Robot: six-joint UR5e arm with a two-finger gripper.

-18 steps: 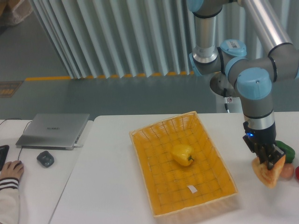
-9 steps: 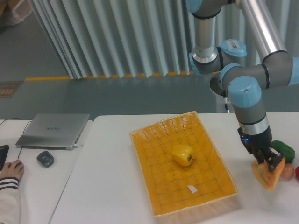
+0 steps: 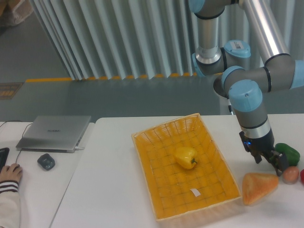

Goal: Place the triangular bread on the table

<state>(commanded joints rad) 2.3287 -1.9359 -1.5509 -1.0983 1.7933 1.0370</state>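
Observation:
The triangular bread (image 3: 258,187) lies flat on the white table (image 3: 114,190), just right of the yellow basket's near right corner. My gripper (image 3: 269,161) hangs just above and behind the bread, apart from it, with its fingers spread and nothing between them.
The yellow woven basket (image 3: 216,156) holds a yellow bell pepper (image 3: 185,156) and a small white tag. A green vegetable (image 3: 288,153) and a small peach-coloured fruit (image 3: 290,175) lie at the right edge. A laptop (image 3: 54,133), mouse (image 3: 46,161) and a person's hand (image 3: 9,173) are at the left desk.
The bread was held in the gripper and tilted on its point; it now lies flat on the table. The gripper has let go.

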